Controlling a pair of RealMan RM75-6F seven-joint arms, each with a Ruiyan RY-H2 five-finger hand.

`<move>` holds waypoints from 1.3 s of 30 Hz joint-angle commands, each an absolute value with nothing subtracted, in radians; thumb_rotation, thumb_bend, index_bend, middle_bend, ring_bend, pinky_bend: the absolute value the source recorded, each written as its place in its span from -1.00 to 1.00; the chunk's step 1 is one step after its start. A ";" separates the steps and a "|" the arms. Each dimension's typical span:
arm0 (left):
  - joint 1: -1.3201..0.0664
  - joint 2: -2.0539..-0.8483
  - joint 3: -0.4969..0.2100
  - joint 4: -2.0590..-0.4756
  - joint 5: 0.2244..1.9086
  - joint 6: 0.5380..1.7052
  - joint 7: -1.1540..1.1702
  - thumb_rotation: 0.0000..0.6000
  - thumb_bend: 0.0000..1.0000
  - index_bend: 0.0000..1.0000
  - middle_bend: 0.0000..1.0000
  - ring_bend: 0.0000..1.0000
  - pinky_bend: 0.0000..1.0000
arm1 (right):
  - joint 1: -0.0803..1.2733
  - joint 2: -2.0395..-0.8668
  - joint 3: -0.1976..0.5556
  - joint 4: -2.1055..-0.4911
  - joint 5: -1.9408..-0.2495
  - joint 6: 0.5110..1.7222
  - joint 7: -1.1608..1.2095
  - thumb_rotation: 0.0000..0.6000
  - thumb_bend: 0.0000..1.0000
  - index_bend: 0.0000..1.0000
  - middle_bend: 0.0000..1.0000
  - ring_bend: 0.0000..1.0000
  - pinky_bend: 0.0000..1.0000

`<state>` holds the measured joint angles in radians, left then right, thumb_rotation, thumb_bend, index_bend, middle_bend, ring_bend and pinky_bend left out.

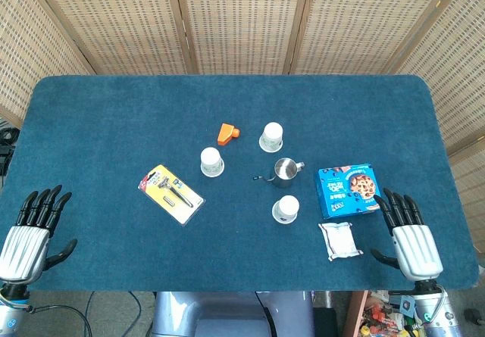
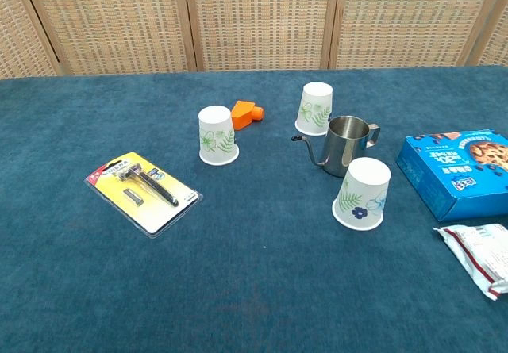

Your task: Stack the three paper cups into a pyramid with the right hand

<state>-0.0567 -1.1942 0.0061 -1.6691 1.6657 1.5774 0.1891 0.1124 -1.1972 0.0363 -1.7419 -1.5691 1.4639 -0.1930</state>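
Three white paper cups stand upside down and apart on the blue table. One cup [image 1: 211, 162] [image 2: 217, 135] is left of centre, another [image 1: 271, 136] [image 2: 315, 109] is further back, and a third [image 1: 286, 209] [image 2: 362, 193] with blue flowers is nearest the front. My right hand [image 1: 410, 237] hovers near the table's front right corner, fingers spread, holding nothing, well right of the cups. At the front left corner my left hand [image 1: 34, 229] hovers open and empty. Neither hand shows in the chest view.
A steel pitcher [image 1: 286, 170] [image 2: 344, 143] stands between the cups. A blue cookie box [image 1: 348, 190] [image 2: 459, 170] and a white packet [image 1: 339, 240] [image 2: 480, 256] lie at the right. An orange piece [image 1: 227, 133] [image 2: 246, 114] and a packaged razor [image 1: 171, 193] [image 2: 142, 192] lie left.
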 commanded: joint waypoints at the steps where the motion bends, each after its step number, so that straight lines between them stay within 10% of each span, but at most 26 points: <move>1: -0.056 -1.194 0.006 -1.669 1.666 1.579 0.188 1.00 -0.43 -0.95 -1.00 -1.00 -1.00 | 0.112 -1.197 0.036 -1.742 -1.570 1.464 -0.193 1.00 -0.86 -1.00 -1.00 -1.00 -1.00; 39: -0.062 -1.197 -0.003 -1.661 1.639 1.562 0.178 1.00 -0.43 -0.95 -1.00 -1.00 -1.00 | 0.147 -1.235 0.066 -1.748 -1.562 1.437 -0.222 1.00 -0.86 -1.00 -1.00 -1.00 -1.00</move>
<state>-0.0607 -1.1962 -0.0022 -1.6619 1.6403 1.5638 0.1783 0.1363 -1.2341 0.0551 -1.7422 -1.5731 1.4498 -0.2167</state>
